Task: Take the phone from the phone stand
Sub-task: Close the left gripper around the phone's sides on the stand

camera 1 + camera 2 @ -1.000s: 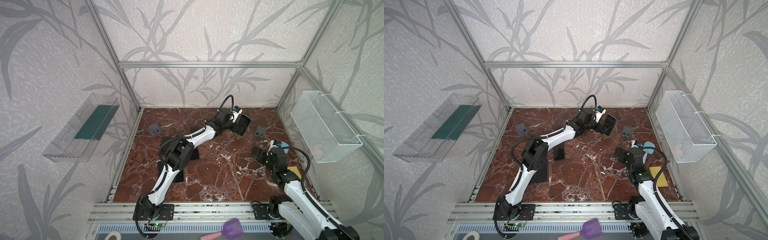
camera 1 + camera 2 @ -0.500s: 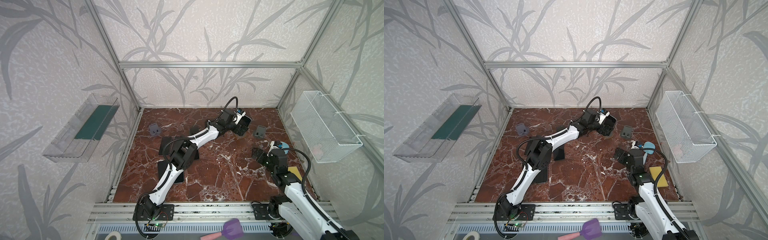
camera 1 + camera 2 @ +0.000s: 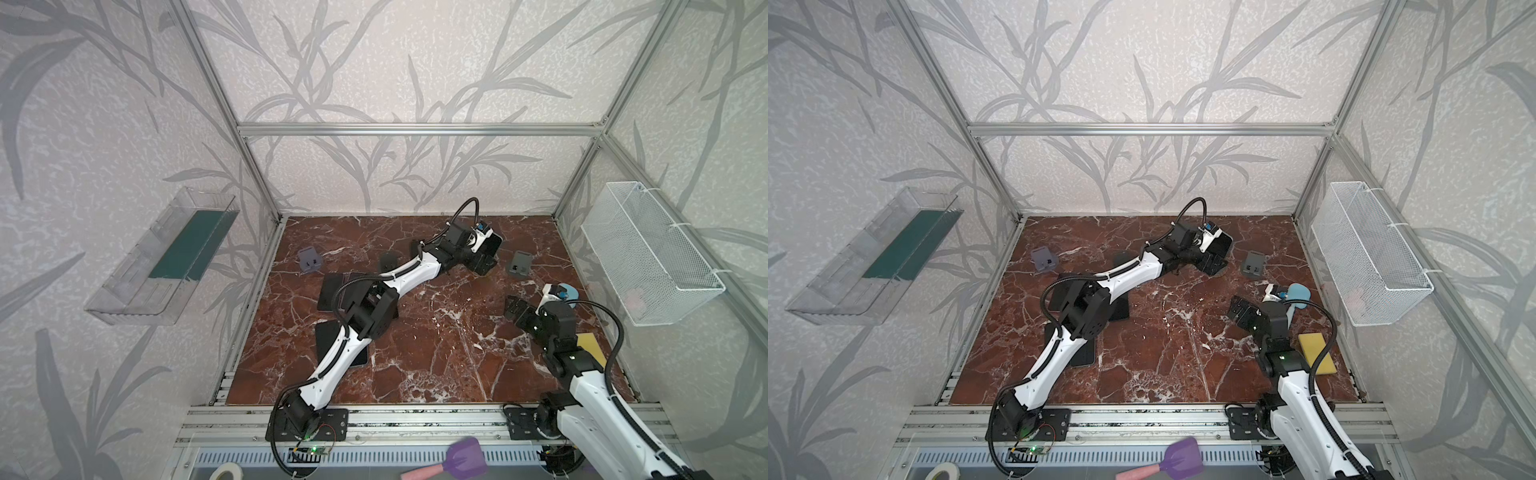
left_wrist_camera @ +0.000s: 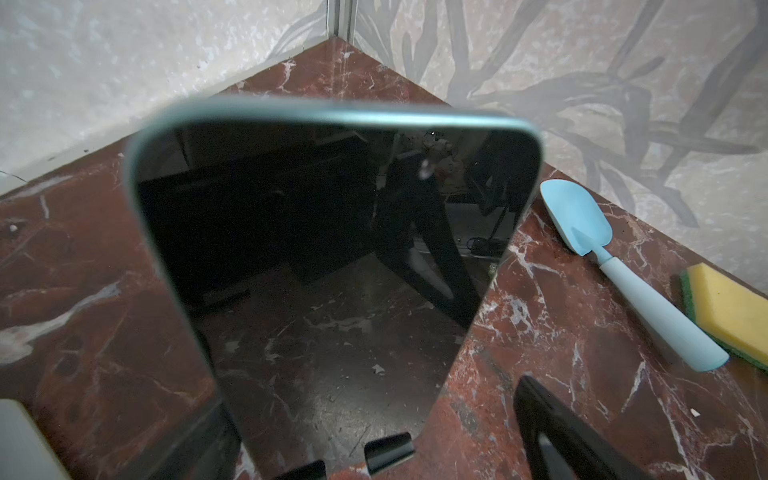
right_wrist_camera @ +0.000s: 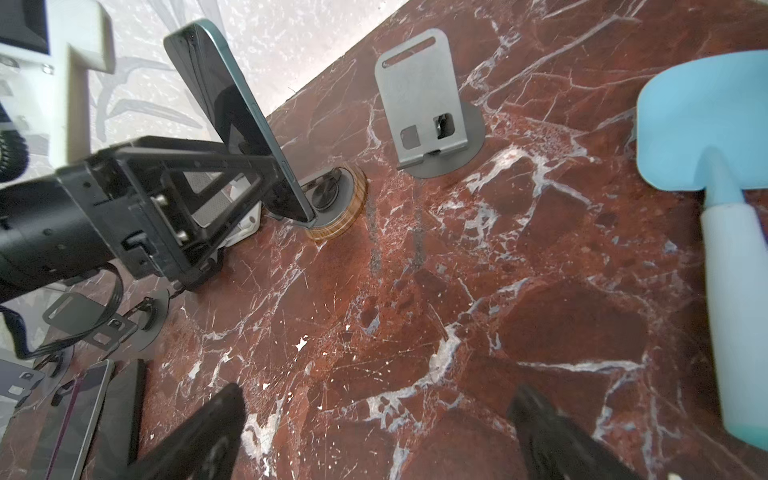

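teal-edged phone (image 4: 332,249) on stand (image 5: 340,208), sits inside left gripper (image 4: 370,424), jaws wide open, no grip yet. step: pre-grasp. nxt: close on edges, lift clear.

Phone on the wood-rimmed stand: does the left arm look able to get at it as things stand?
Probably yes: the open left gripper straddles the phone, and nothing stands between them.

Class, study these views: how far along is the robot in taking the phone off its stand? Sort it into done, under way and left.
Done: the approach. The left gripper sits at the phone, jaws open either side of it. Under way: the grasp, not yet closed. Left: grip and lift the phone off the wood-rimmed stand, where its lower edge rests. The right gripper hovers open, empty.
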